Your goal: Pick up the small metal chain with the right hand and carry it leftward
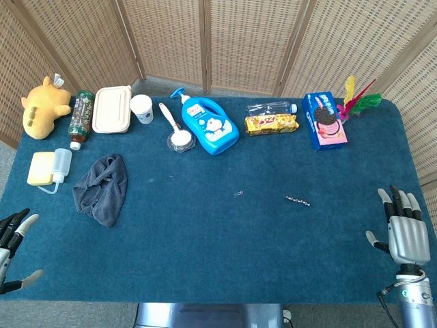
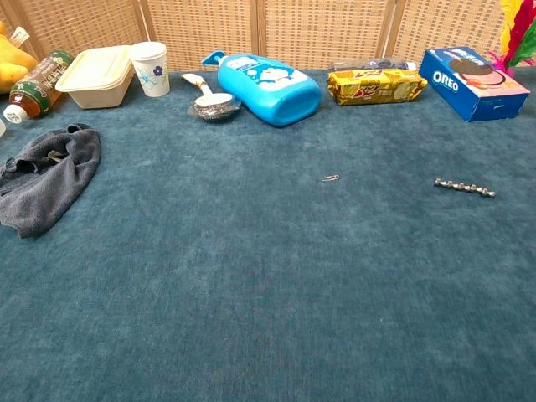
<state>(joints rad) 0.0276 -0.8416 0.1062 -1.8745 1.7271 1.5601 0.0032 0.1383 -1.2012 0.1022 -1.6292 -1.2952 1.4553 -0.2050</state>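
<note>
My right hand (image 1: 407,232) is parked at the near right edge of the surface (image 1: 205,232), fingers spread and holding nothing, so no grab yet. The chain (image 1: 298,200) lies flat, well apart from it, out to its left. My left hand (image 1: 12,240) waits open at the near left edge, keeping the leftward path free, I guess.

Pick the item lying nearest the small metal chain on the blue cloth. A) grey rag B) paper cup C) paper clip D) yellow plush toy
C: the paper clip lies just left of the small metal chain on open cloth; the others sit far off to the left.
</note>
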